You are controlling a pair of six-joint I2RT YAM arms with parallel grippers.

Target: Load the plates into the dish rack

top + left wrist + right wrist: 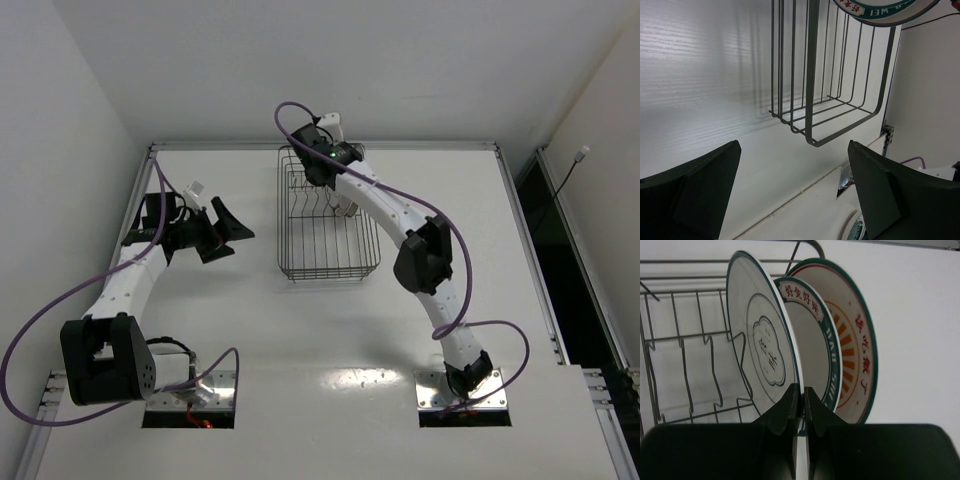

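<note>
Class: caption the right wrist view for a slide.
Right claw pinching the thin-ringed plate, standing upright before the teal-banded plate and orange-patterned plate in the wire dish rack.

plates (pixel 765 340): three | rack (pixel 320 245): one | arms (pixel 400 215): two | left gripper (pixel 792 150) + right gripper (pixel 801 395): two grippers | table (pixel 300 340): one
</note>
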